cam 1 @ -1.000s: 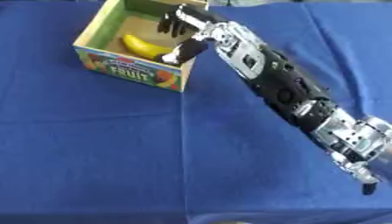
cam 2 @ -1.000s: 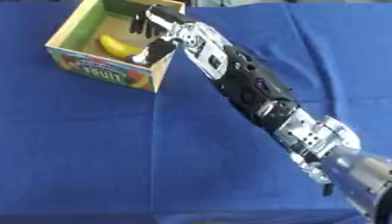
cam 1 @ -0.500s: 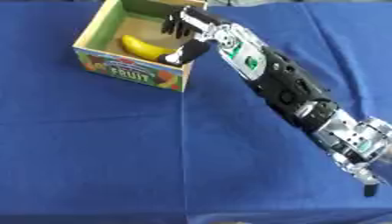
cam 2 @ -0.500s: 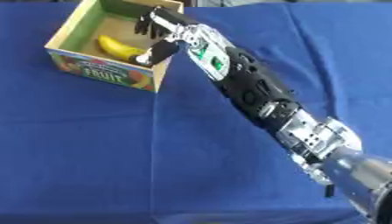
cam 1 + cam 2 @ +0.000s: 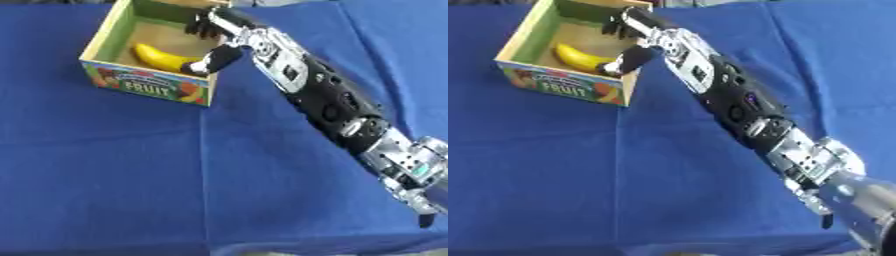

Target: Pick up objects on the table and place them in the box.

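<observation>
Right hand [image 5: 213, 35] over fruit box [image 5: 147, 88], fingertips dark and hard to read, fingers relaxed, holding nothing; banana [image 5: 162, 57] inside.

We see a blue cloth [image 5: 131, 165] covering the whole table, with a straight crease running down it toward the near edge.

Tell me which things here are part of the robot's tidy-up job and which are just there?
Part of the job:
- banana, lying inside the box
- box, the cardboard one marked FRUIT
- right hand, open over the box's right side

Just there:
- blue cloth covering the table; nothing else lies on it
</observation>
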`<state>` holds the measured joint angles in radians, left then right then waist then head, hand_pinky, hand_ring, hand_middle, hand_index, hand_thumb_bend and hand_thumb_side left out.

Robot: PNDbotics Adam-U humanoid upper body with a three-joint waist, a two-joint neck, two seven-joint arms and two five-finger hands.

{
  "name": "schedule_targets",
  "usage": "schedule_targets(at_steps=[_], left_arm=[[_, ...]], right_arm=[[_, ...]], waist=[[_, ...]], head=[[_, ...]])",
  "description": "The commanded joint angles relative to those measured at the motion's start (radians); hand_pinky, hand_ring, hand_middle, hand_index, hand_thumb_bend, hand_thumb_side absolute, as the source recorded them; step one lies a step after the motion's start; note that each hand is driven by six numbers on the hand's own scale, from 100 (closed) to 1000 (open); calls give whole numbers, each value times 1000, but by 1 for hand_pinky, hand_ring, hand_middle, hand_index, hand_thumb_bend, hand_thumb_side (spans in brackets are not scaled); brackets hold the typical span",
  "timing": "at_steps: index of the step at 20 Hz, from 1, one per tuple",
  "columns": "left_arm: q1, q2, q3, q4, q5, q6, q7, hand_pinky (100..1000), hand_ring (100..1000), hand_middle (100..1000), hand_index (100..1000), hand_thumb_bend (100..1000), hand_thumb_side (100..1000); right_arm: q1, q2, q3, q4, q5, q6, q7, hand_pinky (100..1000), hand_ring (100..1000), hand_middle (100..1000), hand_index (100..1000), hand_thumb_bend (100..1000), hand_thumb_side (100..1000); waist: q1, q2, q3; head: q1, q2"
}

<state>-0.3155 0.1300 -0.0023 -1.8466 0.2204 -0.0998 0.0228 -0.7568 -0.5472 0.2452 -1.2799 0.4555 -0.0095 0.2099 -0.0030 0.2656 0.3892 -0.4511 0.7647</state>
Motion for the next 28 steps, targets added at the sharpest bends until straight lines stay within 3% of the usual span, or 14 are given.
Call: schedule_targets(at_steps=[1,7,12,18,22,23,25,26,28], left_arm=[[0,10,4,-12,1,-2,3,617,516,541,584,599,1000],[20,16,15,-7,-2,-4,11,619,516,542,585,594,1000],[25,17,18,-6,-4,-6,14,619,516,542,585,591,1000],[59,38,54,9,-18,-11,50,619,520,545,585,589,1000],[63,42,63,10,-25,-14,64,619,520,545,585,589,1000],[62,41,64,10,-26,-15,65,620,552,578,596,589,1000],[53,40,90,14,-40,-21,84,620,560,583,599,588,1000],[52,42,100,16,-47,-21,96,620,572,593,605,587,1000],[54,48,112,21,-61,-22,118,620,578,601,609,584,1000]], right_arm=[[-6,-44,-17,-79,-44,0,-13,797,784,765,803,595,430],[30,-87,-31,-225,-134,-2,1,866,840,816,844,655,496],[50,-108,-38,-315,-187,43,13,877,850,825,854,673,501],[130,-119,-76,-447,-267,-22,-40,903,866,843,879,685,513],[163,-133,-80,-545,-329,-10,-41,903,866,843,879,685,513],[167,-136,-84,-560,-344,4,-39,872,835,827,877,590,602],[199,-109,-115,-574,-374,19,-55,869,832,825,874,573,616],[221,-88,-137,-584,-389,20,-68,858,820,816,867,497,680],[267,-43,-183,-604,-419,15,-95,852,812,809,861,457,711]], waist=[[6,-20,-14],[12,-31,-83],[13,-33,-98],[17,-48,-219],[19,-48,-249],[19,-46,-252],[20,-33,-282],[23,-29,-303],[30,-24,-348]], head=[[12,5],[58,5],[70,5],[187,5],[207,5],[215,5],[259,5],[278,5],[314,5]])
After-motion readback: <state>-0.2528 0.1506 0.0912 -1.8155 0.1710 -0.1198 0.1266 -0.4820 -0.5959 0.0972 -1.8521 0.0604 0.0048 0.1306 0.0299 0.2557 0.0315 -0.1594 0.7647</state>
